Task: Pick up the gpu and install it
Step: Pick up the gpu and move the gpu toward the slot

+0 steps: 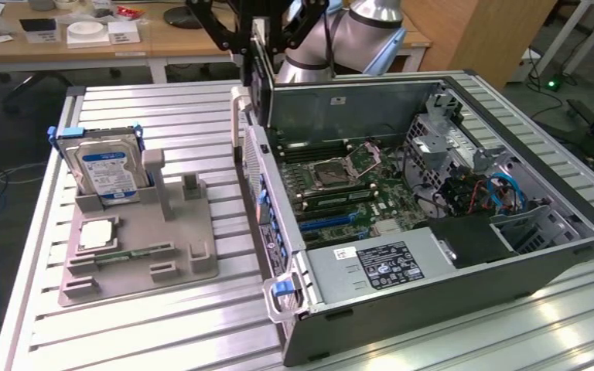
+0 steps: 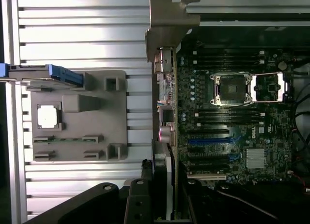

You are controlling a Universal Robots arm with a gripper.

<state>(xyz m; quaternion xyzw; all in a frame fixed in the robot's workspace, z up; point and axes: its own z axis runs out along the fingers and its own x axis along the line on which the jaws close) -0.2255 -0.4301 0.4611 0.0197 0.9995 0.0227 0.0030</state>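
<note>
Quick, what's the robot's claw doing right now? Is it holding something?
Gripper: closed on the gpu, holding it on edge over the open computer case.

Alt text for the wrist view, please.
The black gripper grips the thin dark expansion card with grey metal bracket, edge-on over the open computer case beside its green motherboard. A grey parts holder sits beside the case on the slatted metal table.

Thin dark gpu (image 2: pixel 163 103), upright, edge-on, aloft
</note>
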